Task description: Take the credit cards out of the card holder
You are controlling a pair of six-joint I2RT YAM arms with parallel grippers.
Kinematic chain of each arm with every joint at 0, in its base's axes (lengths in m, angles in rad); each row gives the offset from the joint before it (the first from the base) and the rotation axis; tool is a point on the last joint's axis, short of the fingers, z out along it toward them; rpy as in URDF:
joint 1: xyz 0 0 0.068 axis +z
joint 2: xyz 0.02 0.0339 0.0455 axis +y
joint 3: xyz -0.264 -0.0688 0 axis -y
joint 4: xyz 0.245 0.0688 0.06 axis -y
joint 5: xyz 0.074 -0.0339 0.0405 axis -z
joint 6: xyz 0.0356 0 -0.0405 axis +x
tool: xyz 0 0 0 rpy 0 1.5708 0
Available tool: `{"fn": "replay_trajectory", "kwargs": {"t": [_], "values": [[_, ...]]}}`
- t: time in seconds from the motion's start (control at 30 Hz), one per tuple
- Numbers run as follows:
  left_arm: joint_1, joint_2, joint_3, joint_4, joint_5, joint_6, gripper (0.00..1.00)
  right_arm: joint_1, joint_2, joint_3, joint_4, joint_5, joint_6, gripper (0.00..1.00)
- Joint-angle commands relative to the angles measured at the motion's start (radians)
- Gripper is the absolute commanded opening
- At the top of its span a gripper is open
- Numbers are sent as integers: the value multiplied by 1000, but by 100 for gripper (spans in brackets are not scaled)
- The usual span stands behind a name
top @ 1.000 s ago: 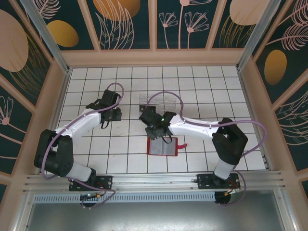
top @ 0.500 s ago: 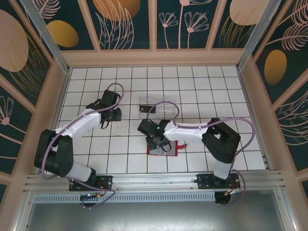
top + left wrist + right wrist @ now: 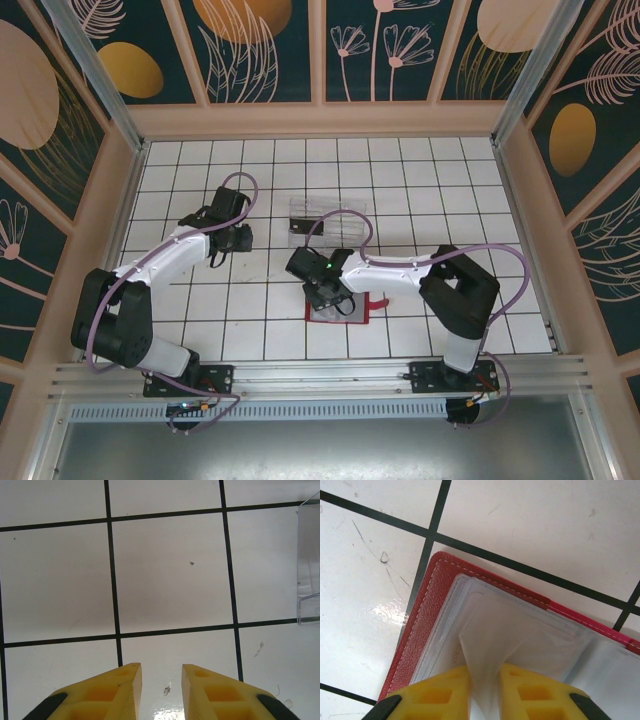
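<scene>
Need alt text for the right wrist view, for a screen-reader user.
The right tool is closing on a translucent plastic sleeve between its yellow fingers, a page of the open red card holder. The holder lies on a white tiled table with dark grout lines.

My fingers [image 3: 437, 695] are yellow, with black at the outer edges. The card holder [image 3: 425, 630] is red and grained, with a pale stitch line; its sleeves [image 3: 520, 635] look milky, perhaps clear. The table [image 3: 170, 575] has white tiles with black lines. The walls [image 3: 255, 45] are dark teal with orange and pink plants.
</scene>
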Motion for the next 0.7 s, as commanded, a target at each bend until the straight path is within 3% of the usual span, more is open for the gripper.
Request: {"fn": "replay_trajectory", "kwargs": {"t": [0.0,0.2,0.37,0.67], "values": [[6,-1,-4,15,43,-2,27,3,-18,-32,-32,49,26,18],[-23,-23,14,31,213,-55,26,3,-71,-56,-30,73,37,15],[-112,-32,-13,77,371,-160,24,-3,-127,-108,6,70,48,14],[-251,-35,-143,239,520,-376,19,-13,-194,-181,76,67,63,14]]}}
